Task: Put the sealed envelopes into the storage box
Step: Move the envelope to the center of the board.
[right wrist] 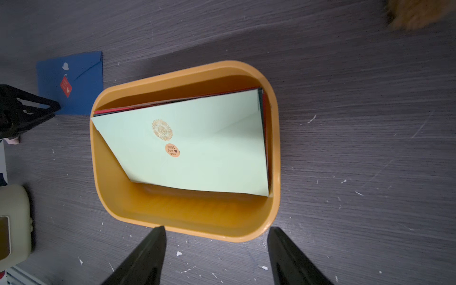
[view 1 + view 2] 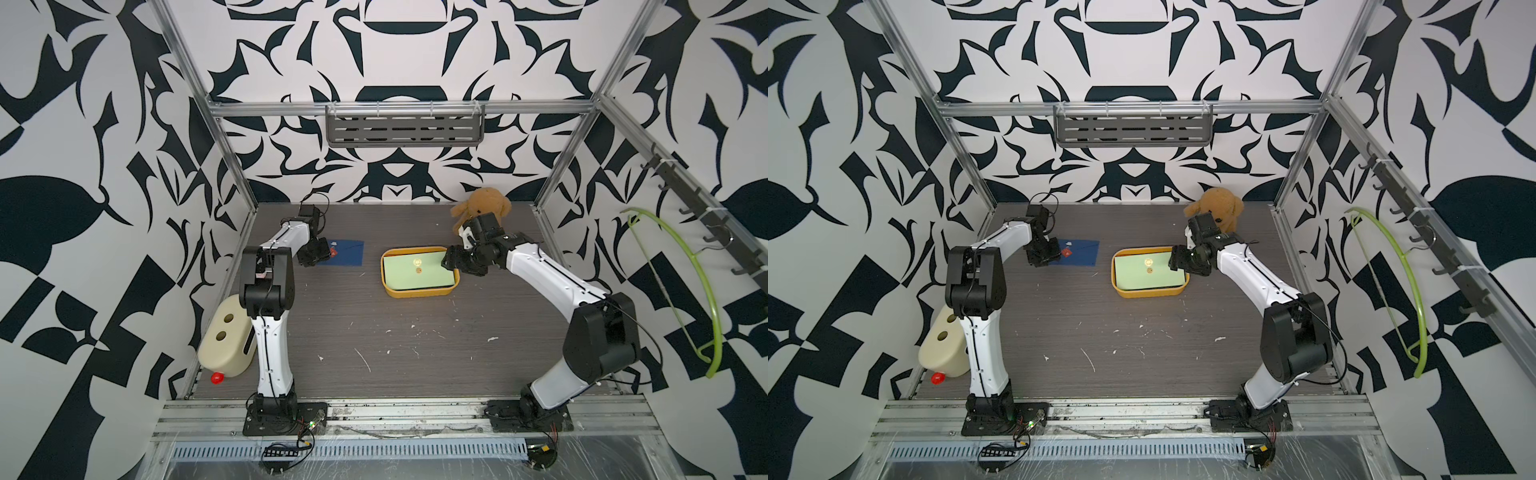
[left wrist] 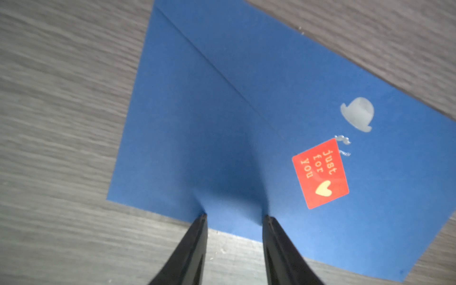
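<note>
The shallow mustard-yellow plastic storage box [image 1: 185,71] sits on the grey wood-grain counter [image 1: 345,98]. Inside it a light green paper envelope [image 1: 197,158] lies askew, sticker up. The right pincer [image 1: 216,228] hangs over the box's rim, spread wide and empty. Near the box but apart from it, a flat navy paper envelope [image 3: 209,123] lies on the counter. The left pincer [image 3: 234,217], partly open and gripping nothing, touches its edge.

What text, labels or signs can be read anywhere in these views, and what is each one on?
"just for you": on the red sticker, which also has a heart, on the navy envelope.
"just for you": on the round orange sticker on the light green envelope in the storage box.
Tiny silver print beside the red sticker: partly covered, unreadable.
Nothing else is legible.
</note>
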